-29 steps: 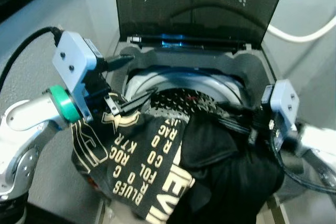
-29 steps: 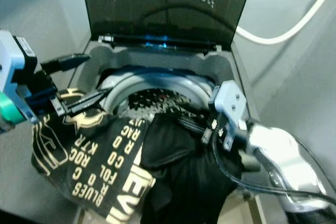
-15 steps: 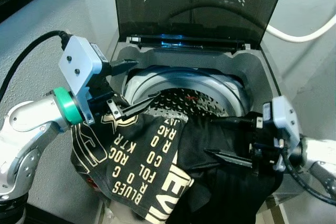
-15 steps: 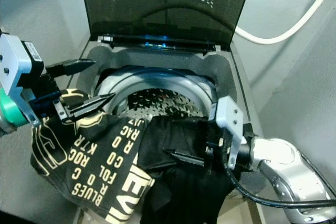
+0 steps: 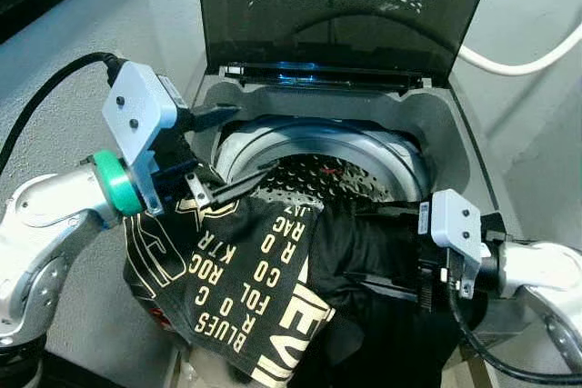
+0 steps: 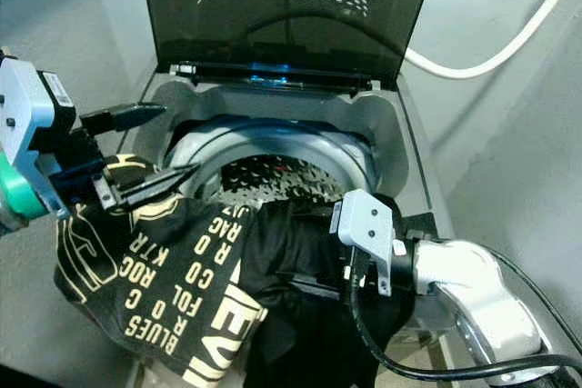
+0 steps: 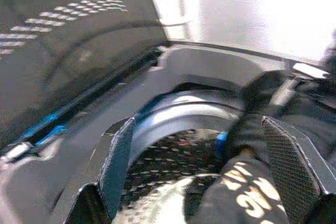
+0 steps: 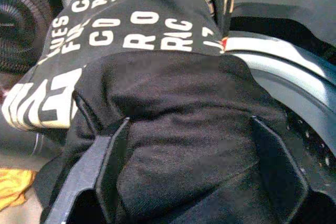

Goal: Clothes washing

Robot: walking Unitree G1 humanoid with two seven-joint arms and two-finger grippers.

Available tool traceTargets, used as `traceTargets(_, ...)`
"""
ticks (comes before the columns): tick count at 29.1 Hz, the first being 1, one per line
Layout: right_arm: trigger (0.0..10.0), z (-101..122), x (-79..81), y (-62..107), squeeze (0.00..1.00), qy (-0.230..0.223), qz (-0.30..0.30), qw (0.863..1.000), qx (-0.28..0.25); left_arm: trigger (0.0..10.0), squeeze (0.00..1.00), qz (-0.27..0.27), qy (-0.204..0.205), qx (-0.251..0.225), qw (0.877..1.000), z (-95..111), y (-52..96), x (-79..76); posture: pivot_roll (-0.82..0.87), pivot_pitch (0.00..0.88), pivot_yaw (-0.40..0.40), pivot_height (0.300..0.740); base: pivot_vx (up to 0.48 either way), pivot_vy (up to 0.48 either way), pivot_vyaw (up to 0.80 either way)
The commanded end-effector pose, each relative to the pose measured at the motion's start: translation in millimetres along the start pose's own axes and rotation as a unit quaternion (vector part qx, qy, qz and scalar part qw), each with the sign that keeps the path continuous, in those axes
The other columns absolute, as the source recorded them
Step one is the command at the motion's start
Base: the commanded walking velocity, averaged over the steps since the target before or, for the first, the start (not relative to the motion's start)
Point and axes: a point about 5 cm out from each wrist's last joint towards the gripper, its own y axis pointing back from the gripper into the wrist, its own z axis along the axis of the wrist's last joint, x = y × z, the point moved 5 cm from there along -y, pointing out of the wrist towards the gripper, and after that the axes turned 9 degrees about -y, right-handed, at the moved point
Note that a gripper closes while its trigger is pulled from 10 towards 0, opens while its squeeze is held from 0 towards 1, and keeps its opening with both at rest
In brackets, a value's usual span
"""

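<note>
Left eye view: the washer [image 5: 473, 147] is standing with its lid [image 5: 346, 6] raised at the far side. A black shirt [image 5: 273, 288] with cream lettering is hanging over the near rim, partly inside the drum [image 5: 327, 174] and partly outside on the near left. The left gripper [image 5: 223, 152] is hovering at the left rim with its fingers spread wide, the lower finger lying just over the shirt's top edge and gripping nothing. The right gripper [image 5: 382, 247] is reaching in from the right, its fingers parted over the plain black part of the shirt.

Right eye view: a white hose [image 6: 509, 38] is running along the wall at the far right.

Left wrist view: both fingers [image 7: 291, 169] are standing wide apart; the drum and a printed fold of the shirt [image 7: 236, 198] are lying between them.

Right wrist view: the parted fingers [image 8: 113, 166] are bracketing a bulge of black shirt [image 8: 184, 124] cloth, not closed on it. A yellow item [image 8: 16, 190] is lying beyond the shirt, blurred.
</note>
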Motion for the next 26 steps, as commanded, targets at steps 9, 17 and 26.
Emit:
traceTargets(9,0.0,-1.7,-10.9,-7.6,0.0,-0.048,-0.029,0.998,-0.034,10.0,0.0,-0.09,0.045,0.023,0.995,-0.8,23.9,-29.4,0.15,0.054,0.08,0.74,0.0,0.0,0.0)
traceTargets(17,0.0,0.5,-12.3,-8.2,0.0,-0.045,-0.028,0.998,-0.042,10.0,0.0,-0.111,0.062,0.038,0.991,-6.7,29.6,-40.8,0.15,0.056,0.078,0.74,0.0,0.0,0.0)
traceTargets(26,0.0,19.1,-39.9,-10.2,0.0,-0.038,-0.103,0.99,-0.092,10.0,0.0,-0.112,0.067,0.057,0.99,-12.5,36.2,-42.6,0.15,0.06,0.078,0.74,0.0,0.0,0.0)
